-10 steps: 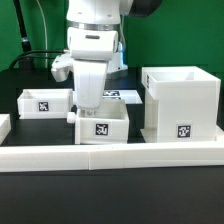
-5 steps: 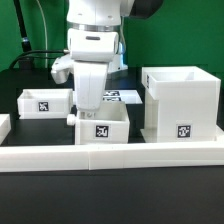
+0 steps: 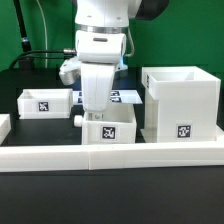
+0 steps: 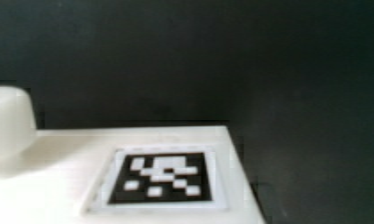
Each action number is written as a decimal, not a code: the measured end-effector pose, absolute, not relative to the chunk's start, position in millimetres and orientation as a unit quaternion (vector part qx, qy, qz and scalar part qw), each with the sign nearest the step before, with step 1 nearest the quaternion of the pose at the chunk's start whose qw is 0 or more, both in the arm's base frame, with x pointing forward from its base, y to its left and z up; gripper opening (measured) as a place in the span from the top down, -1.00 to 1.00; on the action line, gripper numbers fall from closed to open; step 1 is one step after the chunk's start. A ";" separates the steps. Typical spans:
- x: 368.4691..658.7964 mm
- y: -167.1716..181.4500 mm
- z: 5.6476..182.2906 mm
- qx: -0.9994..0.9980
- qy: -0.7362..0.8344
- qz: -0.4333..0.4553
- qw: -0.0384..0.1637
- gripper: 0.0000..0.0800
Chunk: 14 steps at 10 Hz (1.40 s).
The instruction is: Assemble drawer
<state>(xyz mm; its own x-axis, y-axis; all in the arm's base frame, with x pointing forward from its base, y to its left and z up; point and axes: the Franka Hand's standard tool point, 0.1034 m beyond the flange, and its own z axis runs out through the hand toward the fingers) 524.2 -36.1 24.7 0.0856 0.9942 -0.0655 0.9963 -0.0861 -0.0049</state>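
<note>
The drawer lies in three white parts in the exterior view. The tall boxy housing stands at the right. One small tray sits at the left. A second tray, with a knob on its left side, sits in the middle, close to the housing. My gripper reaches down into this middle tray and is shut on its wall. The wrist view shows that tray's tagged white face and a rounded white knob over the black table. My fingers do not show there.
A long low white border wall runs along the front of the table. The marker board lies flat behind the middle tray. Cables hang at the back left. The table top is black.
My gripper has moved toward the exterior view's right, and the middle tray has slid with it, closer to the housing. The left tray and the housing have not moved.
</note>
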 end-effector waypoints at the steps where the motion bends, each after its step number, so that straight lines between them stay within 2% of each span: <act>1: 522.4 -36.0 23.7 0.736 0.676 -0.028 0.018 0.89; 4: 523.7 -24.5 23.0 0.731 0.682 -0.028 0.014 0.89; 8: 523.8 -25.9 23.1 0.731 0.681 -0.027 0.014 0.89; 14: 524.6 -23.1 21.6 0.734 0.678 -0.016 0.023 0.89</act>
<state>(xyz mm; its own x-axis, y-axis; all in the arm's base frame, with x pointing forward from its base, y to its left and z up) 524.6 -23.1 21.6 0.0795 0.9954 -0.0534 0.9968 -0.0789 0.0121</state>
